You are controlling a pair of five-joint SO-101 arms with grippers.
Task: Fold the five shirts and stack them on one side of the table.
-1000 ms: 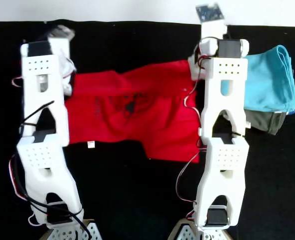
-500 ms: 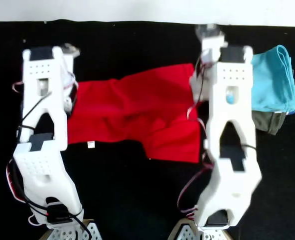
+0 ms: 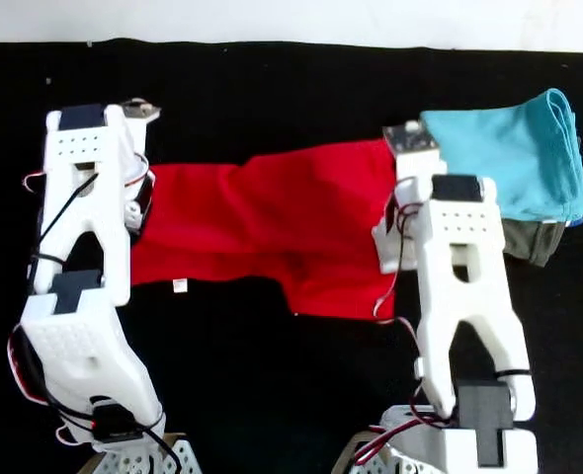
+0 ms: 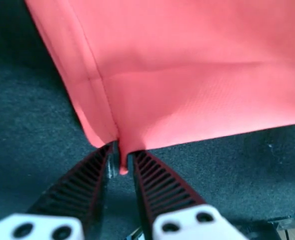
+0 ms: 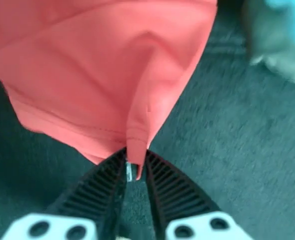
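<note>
Red shirt (image 3: 272, 227) lies mid-frame on the black table (image 3: 272, 395), with the folded stack (image 3: 534, 168) at upper right. Left gripper (image 4: 121, 157) and right gripper (image 5: 136, 160) each pinch a shirt edge — best to move both ends level and taut so the fold lands without creases.

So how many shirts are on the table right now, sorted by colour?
red shirt, spread out: 1
light blue shirt, folded: 1
dark grey shirt, under the light blue one: 1
darker blue shirt, also under the light blue one: 1
Total: at least 4
</note>
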